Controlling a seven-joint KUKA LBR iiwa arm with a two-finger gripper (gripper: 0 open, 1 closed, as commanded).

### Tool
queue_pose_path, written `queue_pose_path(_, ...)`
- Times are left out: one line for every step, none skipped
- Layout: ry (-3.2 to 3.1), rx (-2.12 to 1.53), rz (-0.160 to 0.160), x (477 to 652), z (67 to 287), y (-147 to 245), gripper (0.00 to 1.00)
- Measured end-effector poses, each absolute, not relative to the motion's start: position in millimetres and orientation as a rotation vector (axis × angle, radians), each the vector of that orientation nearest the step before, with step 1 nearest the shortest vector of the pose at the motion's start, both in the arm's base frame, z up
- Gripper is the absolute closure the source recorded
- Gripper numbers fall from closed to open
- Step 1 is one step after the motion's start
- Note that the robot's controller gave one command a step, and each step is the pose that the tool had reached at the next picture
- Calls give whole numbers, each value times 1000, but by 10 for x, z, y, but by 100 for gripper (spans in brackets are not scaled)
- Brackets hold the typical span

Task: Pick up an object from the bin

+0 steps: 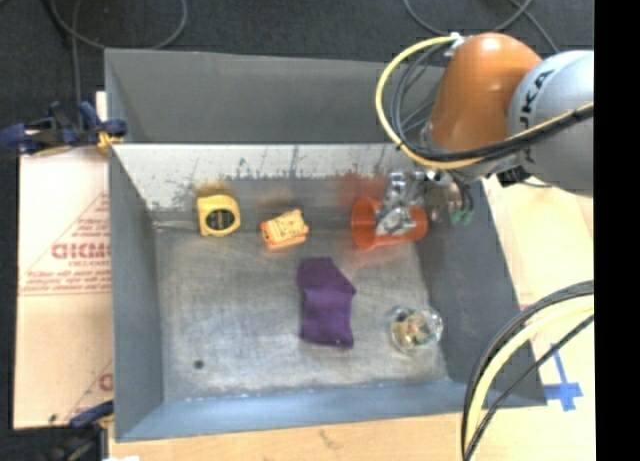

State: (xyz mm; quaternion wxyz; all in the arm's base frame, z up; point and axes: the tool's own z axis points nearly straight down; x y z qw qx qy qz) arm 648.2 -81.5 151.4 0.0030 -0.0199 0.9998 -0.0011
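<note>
The hand is down at an orange cup by the back wall, at the right of the bin; I cannot tell how far open it is or whether it grips the cup. A good pick likely needs it centred on the cup, clear of the wall, then a straight lift. Labels on the yellow tape measure and small orange box are unreadable, while the arm shows dark letters, seemingly "KU".
</note>
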Motion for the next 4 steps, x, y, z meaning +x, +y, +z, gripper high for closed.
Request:
queue_pose_path(3133,-174,-3,6125,1649,-625,100)
queue_pose_path(3133,-175,-3,6125,1649,-625,100)
queue_pose_path(3122,-344,-1,6130,1296,-518,0)
queue_pose_path(3120,-344,-2,6135,1306,-522,100)
